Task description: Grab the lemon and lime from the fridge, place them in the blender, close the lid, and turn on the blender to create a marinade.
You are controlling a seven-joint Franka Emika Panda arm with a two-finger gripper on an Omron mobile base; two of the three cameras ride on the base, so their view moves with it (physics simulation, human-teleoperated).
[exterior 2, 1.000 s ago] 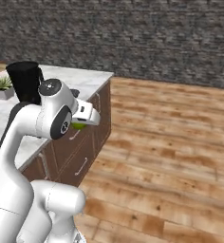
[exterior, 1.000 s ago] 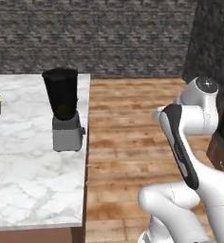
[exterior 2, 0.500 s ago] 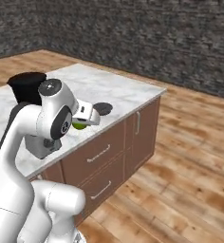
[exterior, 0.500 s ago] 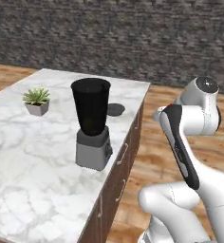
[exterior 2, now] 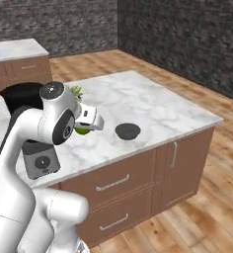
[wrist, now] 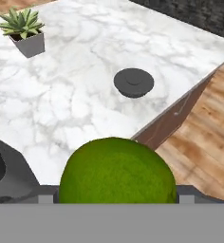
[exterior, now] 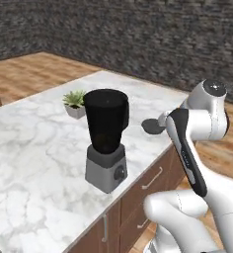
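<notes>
The lime (wrist: 116,173), a bright green ball, sits in my gripper (wrist: 115,192), which is shut on it. From the right base view the gripper (exterior 2: 87,126) hovers above the marble counter's near part, with the lime (exterior 2: 81,131) peeking out under the hand. The blender (exterior: 106,132), a dark jar on a grey base with a front dial, stands on the counter with its top uncovered, left of the hand. The lid (wrist: 134,82) lies flat on the marble a little beyond the gripper, near the counter's edge (exterior: 152,126). The lemon and the fridge are out of view.
A small potted plant (exterior: 75,102) stands on the island counter (exterior: 34,148) behind the blender. The counter has wooden drawers (exterior 2: 138,183) on its front. A wood floor runs to the right, and a dark stone wall (exterior: 138,39) stands at the back.
The whole scene has shifted as the base drove: the island counter with the blender now lies closer and more in front. The lime stays in my gripper.
</notes>
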